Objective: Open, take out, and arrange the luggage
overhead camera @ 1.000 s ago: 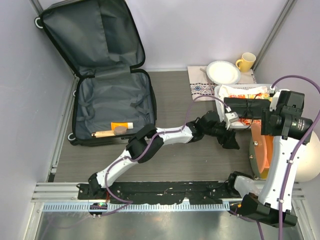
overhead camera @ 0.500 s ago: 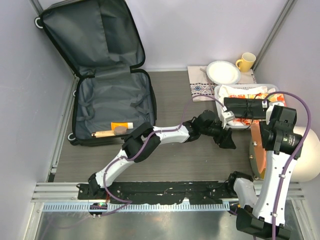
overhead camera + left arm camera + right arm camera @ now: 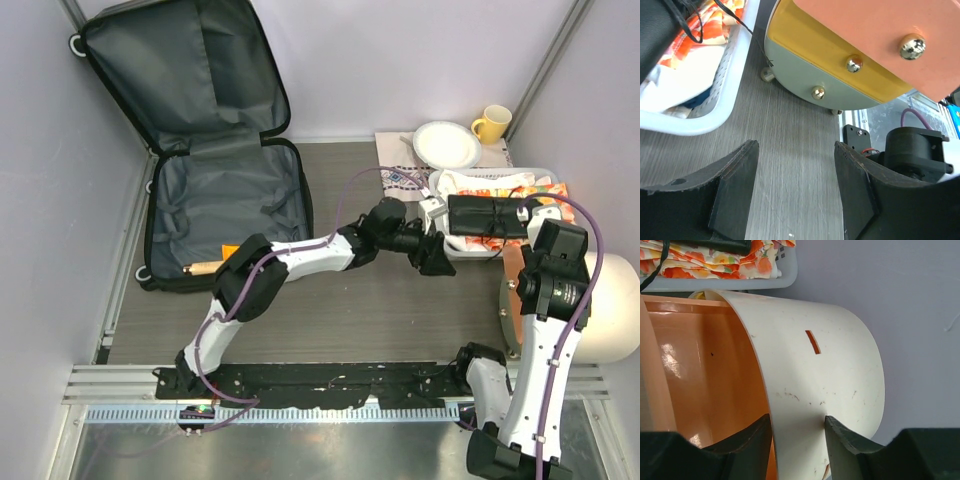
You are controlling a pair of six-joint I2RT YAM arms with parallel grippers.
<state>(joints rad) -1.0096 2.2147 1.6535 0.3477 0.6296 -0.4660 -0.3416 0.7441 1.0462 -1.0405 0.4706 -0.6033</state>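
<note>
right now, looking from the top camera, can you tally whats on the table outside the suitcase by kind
white plate: 1
yellow mug: 1
patterned cloth: 1
white basket: 1
floral fabric: 1
black pouch: 1
round orange-and-cream container: 1
total: 7

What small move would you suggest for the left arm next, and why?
Probably swing the left gripper over toward the open suitcase: its jaws are open and empty beside the white basket, while an orange tube and a wooden handle lie in the suitcase.
</note>
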